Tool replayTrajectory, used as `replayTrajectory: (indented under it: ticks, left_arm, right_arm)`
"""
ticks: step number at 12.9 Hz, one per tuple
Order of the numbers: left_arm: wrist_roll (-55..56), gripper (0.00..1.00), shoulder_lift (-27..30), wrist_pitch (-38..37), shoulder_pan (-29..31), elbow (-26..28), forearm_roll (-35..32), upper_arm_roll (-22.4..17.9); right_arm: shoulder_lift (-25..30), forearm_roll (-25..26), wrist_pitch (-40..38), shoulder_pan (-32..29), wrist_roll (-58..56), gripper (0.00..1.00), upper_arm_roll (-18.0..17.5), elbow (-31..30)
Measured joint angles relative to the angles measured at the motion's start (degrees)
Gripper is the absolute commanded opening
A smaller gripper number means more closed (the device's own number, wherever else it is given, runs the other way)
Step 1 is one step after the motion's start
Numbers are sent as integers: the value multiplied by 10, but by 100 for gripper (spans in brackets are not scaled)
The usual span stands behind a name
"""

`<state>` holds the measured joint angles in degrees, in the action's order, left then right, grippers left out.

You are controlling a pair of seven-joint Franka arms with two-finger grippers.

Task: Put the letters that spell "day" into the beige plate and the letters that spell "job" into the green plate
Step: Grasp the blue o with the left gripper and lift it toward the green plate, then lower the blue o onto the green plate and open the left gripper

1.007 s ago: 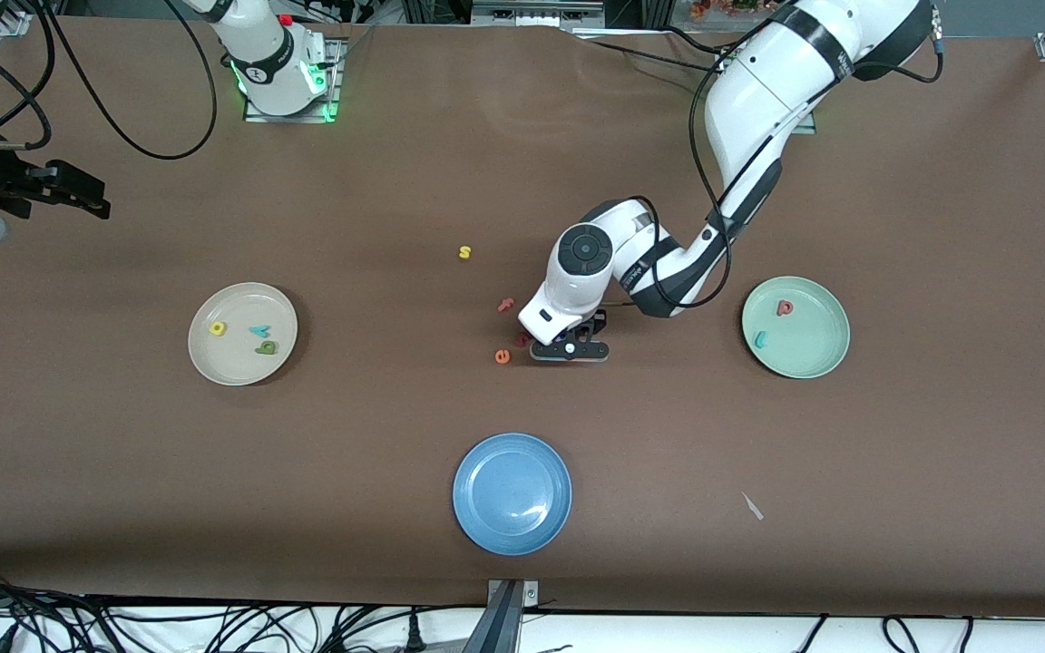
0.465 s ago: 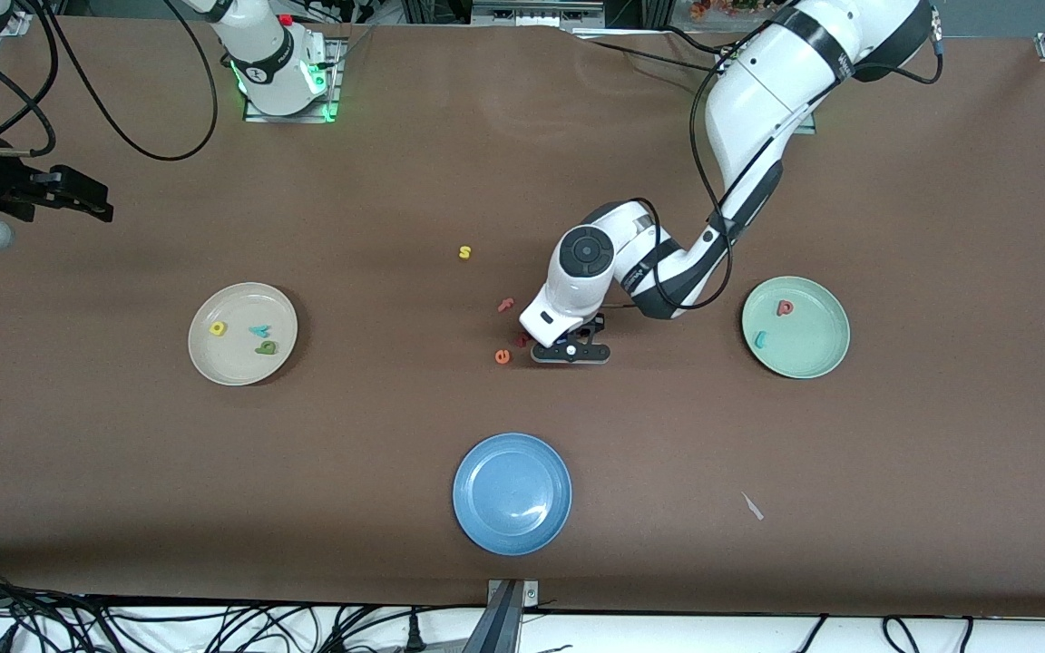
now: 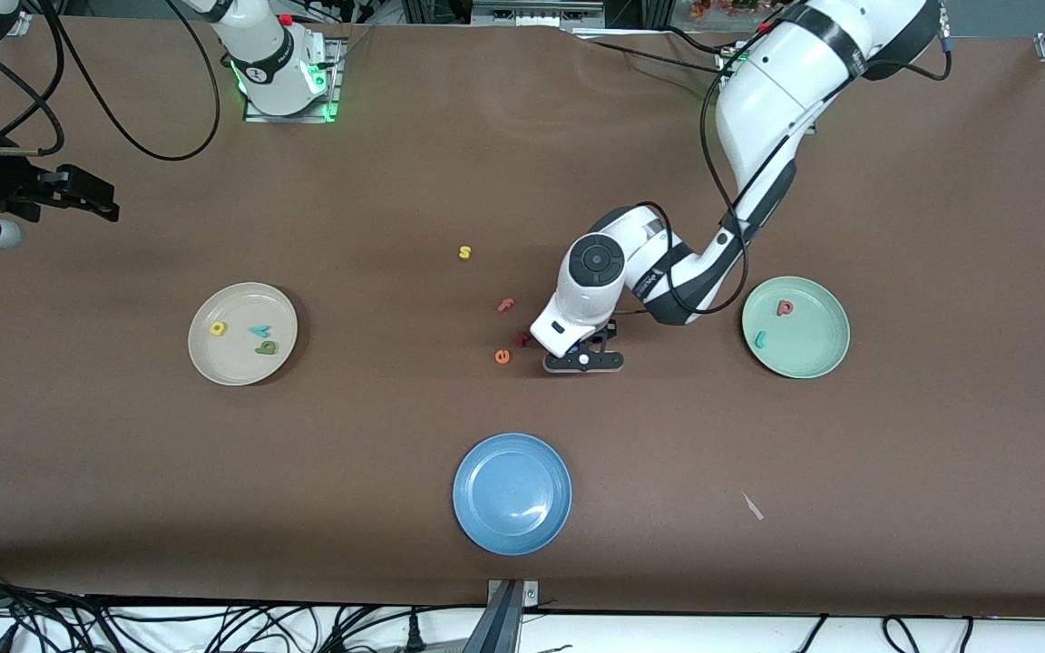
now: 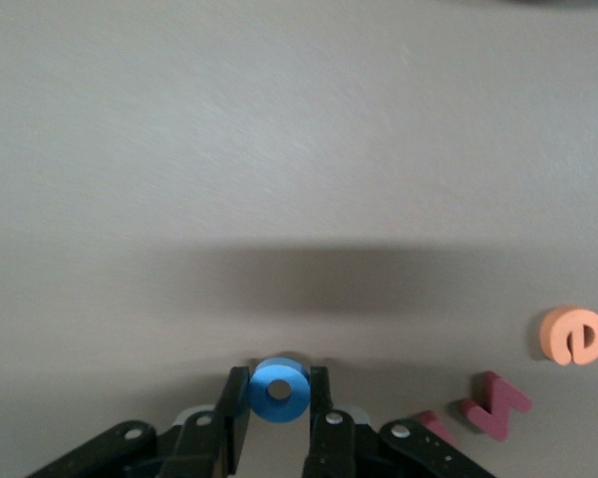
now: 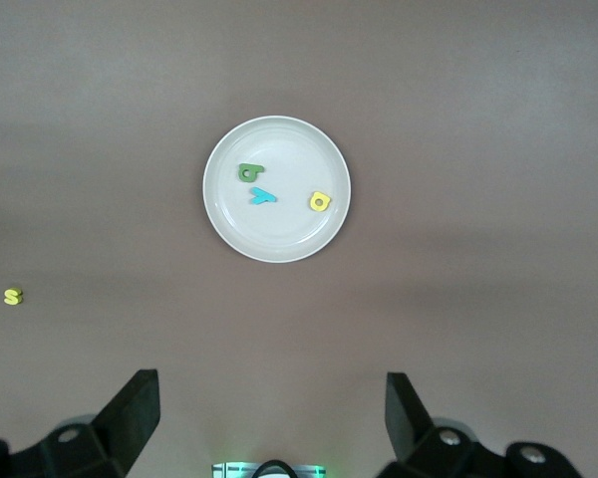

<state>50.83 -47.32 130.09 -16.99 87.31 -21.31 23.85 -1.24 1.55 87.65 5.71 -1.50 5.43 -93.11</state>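
Now your left gripper (image 4: 279, 423) is clamped on the blue "o" (image 4: 279, 389), over the brown table (image 3: 849, 472) beside the orange "e" (image 3: 502, 356). Your right gripper (image 5: 269, 418) waits with fingers spread, over the table at its own arm's end. The beige plate (image 3: 214, 363) holds "d", "a", "y"; the green plate (image 3: 813, 363) probably "j" and "b". Cables hang off the table's near edge.

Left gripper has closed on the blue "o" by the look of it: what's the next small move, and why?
Probably lift straight up, then carry toward the green plate. The left gripper is shut on the blue "o", just off the table. The green plate already holds the pink "b" and teal "j"; the right gripper waits open.
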Motion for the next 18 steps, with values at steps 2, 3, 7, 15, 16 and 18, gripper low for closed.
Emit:
replayTrajectory:
  ticks: [2, 3, 7, 15, 16, 18]
  left_arm:
    - [-1, 0, 26, -46, 6, -3, 0, 0]
    - [-1, 0, 37, -68, 7, -3, 0, 0]
    - [-59, 0, 66, -145, 27, -3, 0, 0]
    - [-295, 0, 110, -242, 139, 2, 45, 15]
    - [-325, 0, 115, -248, 153, 8, 45, 16]
    - [-388, 0, 124, -251, 186, 28, 45, 16]
  right_arm:
    - [0, 0, 0, 0, 0, 100, 0, 0]
    - [0, 0, 0, 0, 0, 100, 0, 0]
    - [0, 0, -1, 0, 0, 100, 0, 0]
    - [0, 0, -1, 0, 0, 100, 0, 0]
    - [0, 0, -2, 0, 0, 100, 0, 0]
    - [0, 0, -3, 0, 0, 100, 0, 0]
